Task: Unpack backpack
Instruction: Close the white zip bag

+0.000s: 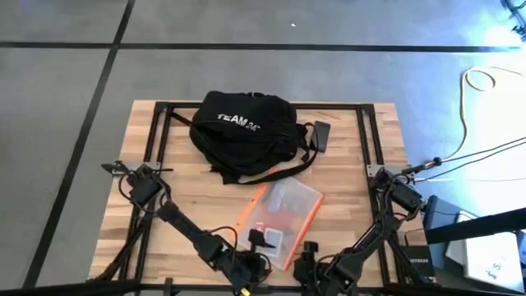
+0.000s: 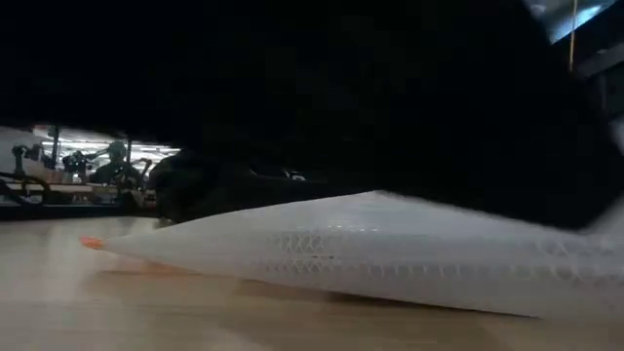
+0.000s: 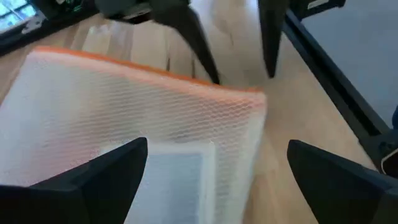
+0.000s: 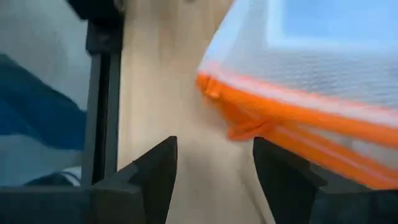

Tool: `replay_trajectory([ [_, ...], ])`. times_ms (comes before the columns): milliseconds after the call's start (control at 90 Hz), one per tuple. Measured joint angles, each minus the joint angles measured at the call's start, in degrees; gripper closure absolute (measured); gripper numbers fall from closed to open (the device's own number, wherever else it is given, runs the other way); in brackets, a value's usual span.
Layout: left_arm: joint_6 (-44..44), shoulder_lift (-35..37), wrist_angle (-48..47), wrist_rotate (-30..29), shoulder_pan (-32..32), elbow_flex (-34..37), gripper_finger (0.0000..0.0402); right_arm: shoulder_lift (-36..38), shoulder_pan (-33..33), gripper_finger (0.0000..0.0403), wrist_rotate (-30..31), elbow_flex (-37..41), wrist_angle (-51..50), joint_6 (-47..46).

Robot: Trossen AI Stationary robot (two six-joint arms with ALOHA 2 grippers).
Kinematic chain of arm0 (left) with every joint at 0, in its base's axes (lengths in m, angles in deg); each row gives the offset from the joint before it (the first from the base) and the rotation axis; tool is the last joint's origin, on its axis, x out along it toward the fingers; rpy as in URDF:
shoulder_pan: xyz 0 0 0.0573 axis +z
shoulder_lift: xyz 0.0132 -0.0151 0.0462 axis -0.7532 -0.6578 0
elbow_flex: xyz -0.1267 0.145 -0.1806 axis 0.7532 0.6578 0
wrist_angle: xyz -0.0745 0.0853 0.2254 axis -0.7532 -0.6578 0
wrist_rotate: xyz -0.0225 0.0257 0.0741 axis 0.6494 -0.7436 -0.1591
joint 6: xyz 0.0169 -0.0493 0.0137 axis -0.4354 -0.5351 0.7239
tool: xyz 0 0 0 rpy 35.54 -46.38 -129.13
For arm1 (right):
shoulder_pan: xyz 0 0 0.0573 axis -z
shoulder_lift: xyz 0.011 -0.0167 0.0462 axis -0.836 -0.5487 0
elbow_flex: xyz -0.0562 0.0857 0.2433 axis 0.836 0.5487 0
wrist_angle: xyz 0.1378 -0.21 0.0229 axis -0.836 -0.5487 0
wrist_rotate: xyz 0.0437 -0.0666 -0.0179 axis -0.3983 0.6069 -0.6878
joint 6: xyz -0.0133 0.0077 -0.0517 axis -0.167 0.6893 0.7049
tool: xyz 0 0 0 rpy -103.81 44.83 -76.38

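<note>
Backpack (image 1: 245, 131) located at far side of table (image 1: 362, 214), apparently closed. Mesh pouch (image 1: 279, 215) laid out near front, likely already removed. Left gripper (image 3: 214, 177) spread wide over pouch. Right gripper (image 4: 214, 171) parted, empty, beside orange trim.

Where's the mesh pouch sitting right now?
In the high view the translucent pouch with orange trim lies flat on the table's near middle, just in front of the backpack, with the left gripper over its near edge.
</note>
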Motion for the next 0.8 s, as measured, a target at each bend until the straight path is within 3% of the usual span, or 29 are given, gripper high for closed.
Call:
replay_trajectory([
  [367,0.75,-1.68,4.17,-0.36,0.6,0.0,0.0029,0.0,1.17,0.021,1.19,0.0,2.65,1.78],
  [556,6.65,-1.68,5.02,0.83,0.23,0.0,0.0029,0.0,1.84,0.0211,3.14,0.0,2.5,3.42],
  [800,6.7,-1.68,5.31,0.58,0.21,0.0,0.0029,0.0,2.38,0.0269,2.19,0.0,2.45,5.28],
])
